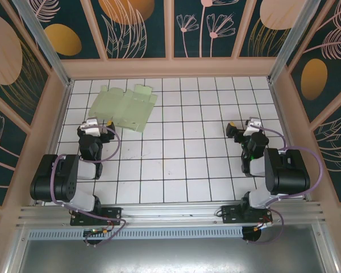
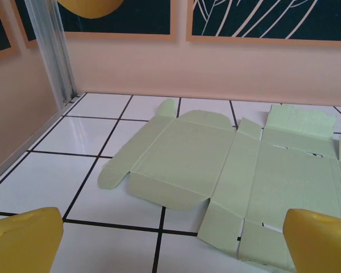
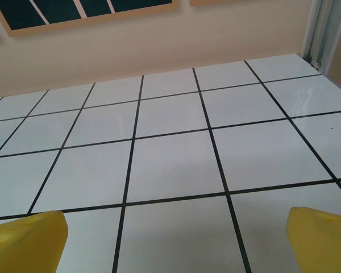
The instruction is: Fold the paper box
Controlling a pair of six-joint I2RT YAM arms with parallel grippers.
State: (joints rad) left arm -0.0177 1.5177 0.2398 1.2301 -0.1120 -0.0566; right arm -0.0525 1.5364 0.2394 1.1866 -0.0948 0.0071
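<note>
The paper box lies unfolded on the white tiled table at the back left, a pale green cut-out with several flaps. In the left wrist view the paper box spreads flat just ahead, its rounded flaps at its left part. My left gripper hovers at the card's near left edge, open, with its yellow fingers wide apart and nothing between them. Far from the card, my right gripper is over the right half of the table. It is open too, and between its yellow fingers there are bare tiles.
Peach walls with dark patterned panels close in the table on three sides. Aluminium posts stand in the back corners. A metal rail runs along the near edge by both arm bases. Bare tiles span the middle.
</note>
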